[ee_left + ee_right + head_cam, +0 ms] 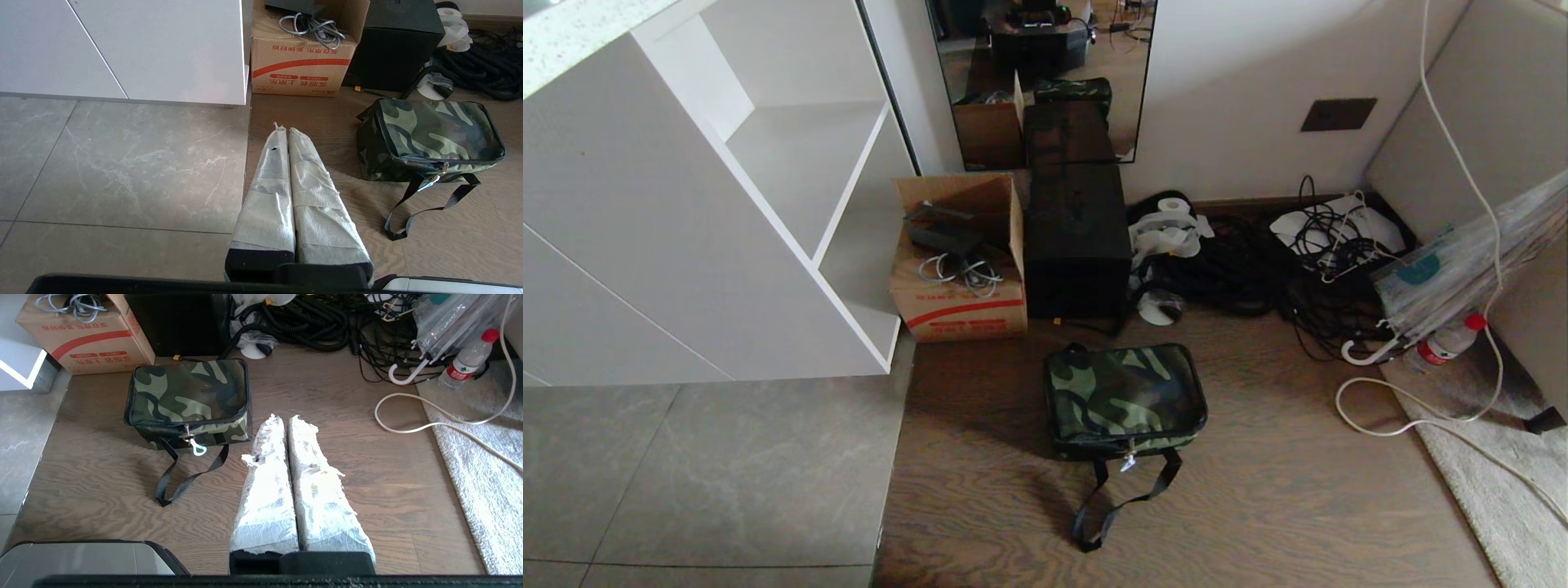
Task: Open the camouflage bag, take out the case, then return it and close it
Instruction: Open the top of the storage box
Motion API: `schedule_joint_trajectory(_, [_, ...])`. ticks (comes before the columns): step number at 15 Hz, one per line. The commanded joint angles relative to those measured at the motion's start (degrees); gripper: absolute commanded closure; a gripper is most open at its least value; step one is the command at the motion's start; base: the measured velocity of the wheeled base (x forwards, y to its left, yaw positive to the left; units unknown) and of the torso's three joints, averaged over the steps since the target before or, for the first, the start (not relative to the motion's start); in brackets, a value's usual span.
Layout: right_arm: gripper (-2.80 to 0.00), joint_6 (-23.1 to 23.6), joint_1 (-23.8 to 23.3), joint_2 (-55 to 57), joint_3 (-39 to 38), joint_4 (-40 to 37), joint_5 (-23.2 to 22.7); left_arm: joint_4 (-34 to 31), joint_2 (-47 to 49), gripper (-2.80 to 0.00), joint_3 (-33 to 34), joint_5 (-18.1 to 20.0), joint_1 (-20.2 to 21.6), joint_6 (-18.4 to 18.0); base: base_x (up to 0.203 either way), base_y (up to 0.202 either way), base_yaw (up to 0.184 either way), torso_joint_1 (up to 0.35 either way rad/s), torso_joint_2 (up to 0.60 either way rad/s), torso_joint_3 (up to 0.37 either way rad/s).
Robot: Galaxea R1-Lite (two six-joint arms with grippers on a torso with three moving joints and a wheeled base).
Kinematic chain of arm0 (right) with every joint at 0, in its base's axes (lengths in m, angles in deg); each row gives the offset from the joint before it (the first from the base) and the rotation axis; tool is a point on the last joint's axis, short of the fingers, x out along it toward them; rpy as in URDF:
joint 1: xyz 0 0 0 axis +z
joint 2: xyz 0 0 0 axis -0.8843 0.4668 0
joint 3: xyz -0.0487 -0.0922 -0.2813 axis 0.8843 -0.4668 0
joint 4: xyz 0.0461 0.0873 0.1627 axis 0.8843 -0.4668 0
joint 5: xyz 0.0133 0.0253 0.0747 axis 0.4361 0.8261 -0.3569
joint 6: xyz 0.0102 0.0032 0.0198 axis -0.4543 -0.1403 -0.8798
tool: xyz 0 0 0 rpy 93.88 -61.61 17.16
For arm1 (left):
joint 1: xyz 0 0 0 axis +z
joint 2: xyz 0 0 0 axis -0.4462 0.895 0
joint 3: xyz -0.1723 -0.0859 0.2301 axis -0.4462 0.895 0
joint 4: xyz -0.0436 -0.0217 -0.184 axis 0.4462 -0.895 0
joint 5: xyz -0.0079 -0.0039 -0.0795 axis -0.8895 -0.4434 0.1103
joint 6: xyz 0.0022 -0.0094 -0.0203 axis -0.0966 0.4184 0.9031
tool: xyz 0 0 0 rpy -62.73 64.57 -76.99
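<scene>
Camouflage bag (1125, 398) zipped shut on wooden floor (1258, 506), just before cardboard box (960, 269) and black box (1076, 241). Left end effector (282, 131) and right end effector (282, 419) pressed together, beside bag, clear of it.

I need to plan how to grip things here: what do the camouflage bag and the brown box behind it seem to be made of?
The boxy green-and-black camouflage bag looks like woven synthetic fabric with a slight sheen, black trim, a zip with a pale pull and a limp webbing strap. The open brown box with red print looks like matte corrugated cardboard, judging by its folded flaps and soft corners.
</scene>
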Motion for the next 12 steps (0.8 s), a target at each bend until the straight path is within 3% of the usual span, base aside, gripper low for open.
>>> schedule_joint_trajectory(1, [0.0, 0.0, 0.0, 0.0, 0.0, 0.0, 0.0, 0.0, 0.0, 0.0, 0.5, 0.0, 0.0, 0.0, 0.0, 0.0, 0.0, 0.0, 0.0, 0.0])
schedule_joint_trajectory(12, [0.0, 0.0, 0.0, 0.0, 0.0, 0.0, 0.0, 0.0, 0.0, 0.0, 0.5, 0.0, 0.0, 0.0, 0.0, 0.0, 0.0, 0.0, 0.0, 0.0])
